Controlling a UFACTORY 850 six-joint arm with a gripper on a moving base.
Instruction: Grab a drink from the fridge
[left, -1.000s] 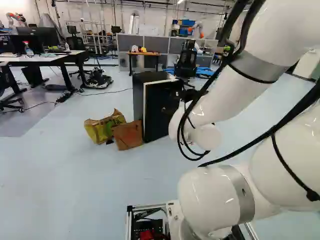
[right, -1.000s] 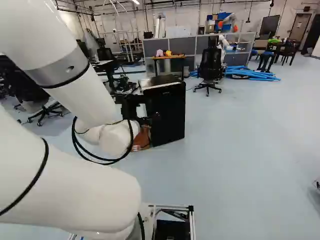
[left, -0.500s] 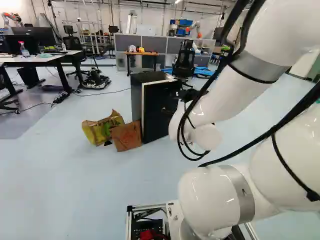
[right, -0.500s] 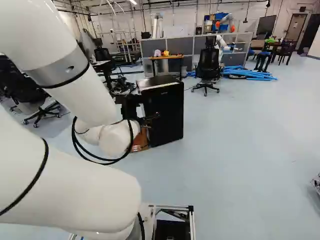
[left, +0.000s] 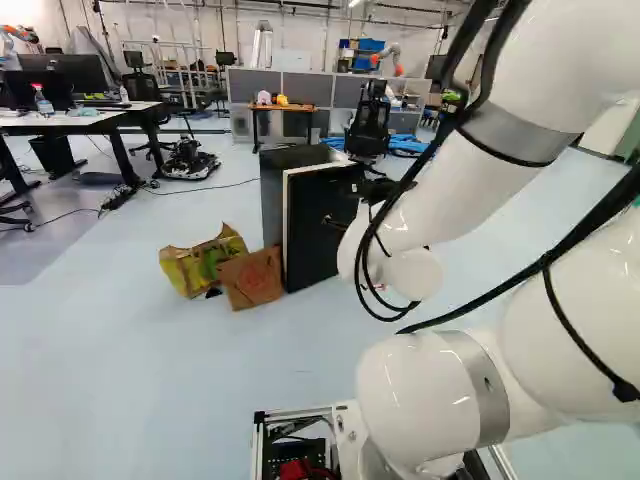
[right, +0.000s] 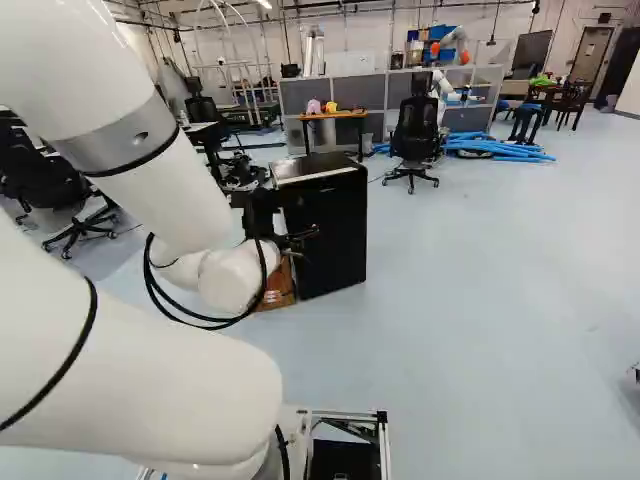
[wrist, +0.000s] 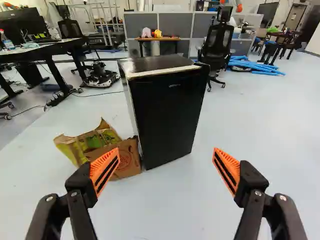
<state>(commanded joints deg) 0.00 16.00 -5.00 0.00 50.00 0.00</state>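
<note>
My gripper (right: 300, 236) reaches out in front of the fridge in the right base view, partly hidden behind the arm's wrist. In the wrist view the gripper (wrist: 166, 169) is wide open, its orange pads far apart with nothing between them. Ahead of it stands the small black fridge (wrist: 167, 112), upright on the floor, with a pale strip along the top edge of its door. The door looks closed, and no drink shows. The fridge (left: 325, 225) also appears left of the arm's wrist in the left base view.
A torn yellow-green bag (wrist: 90, 145) and a brown cardboard piece (wrist: 128, 159) lie beside the fridge. Behind are an office chair (wrist: 216, 45), blue tubes (wrist: 255, 65) and grey partitions (wrist: 175, 22). Desks (left: 85, 120) stand farther off; another robot (right: 452, 42) is at the back.
The base has moved a little closer to the fridge, and the scene has slid slightly toward the left in both base views. The arm keeps its pose over its lowest joint.
</note>
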